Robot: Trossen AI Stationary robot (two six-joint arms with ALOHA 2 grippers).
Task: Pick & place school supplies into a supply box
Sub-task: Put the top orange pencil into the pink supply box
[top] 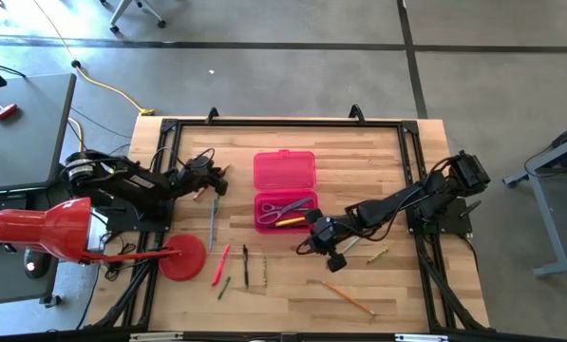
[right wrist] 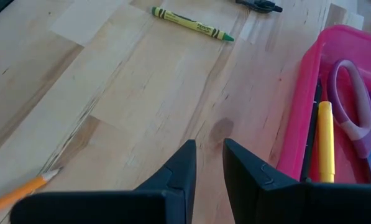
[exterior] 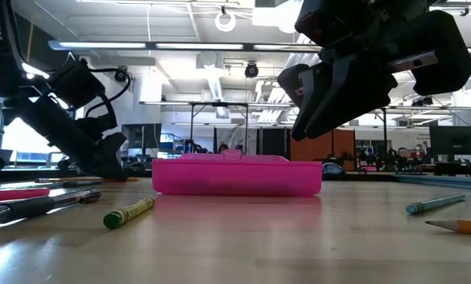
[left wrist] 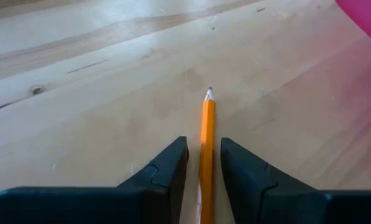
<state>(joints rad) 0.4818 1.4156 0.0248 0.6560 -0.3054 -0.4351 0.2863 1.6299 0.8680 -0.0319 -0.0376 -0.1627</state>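
Note:
The pink supply box (top: 285,190) lies open mid-table, its lid (top: 285,170) flat toward the far edge. Purple-handled scissors (right wrist: 353,99) and a yellow pen (right wrist: 325,143) lie in its tray. My left gripper (left wrist: 204,155), at the table's left near the far side (top: 212,182), is open and tilted down. Its fingers stand on either side of an orange pencil (left wrist: 208,118) that lies on the wood, with a gap on each side. My right gripper (right wrist: 210,158) hangs above the table just right of the tray (top: 326,236), slightly open and holding nothing.
A grey pen (top: 213,218), red pen (top: 221,264), black pen (top: 246,266) and green crayon (top: 224,287) lie front left. Another orange pencil (top: 348,296) lies front right. A red round disc (top: 181,258) stands at the left edge. Bare wood lies between.

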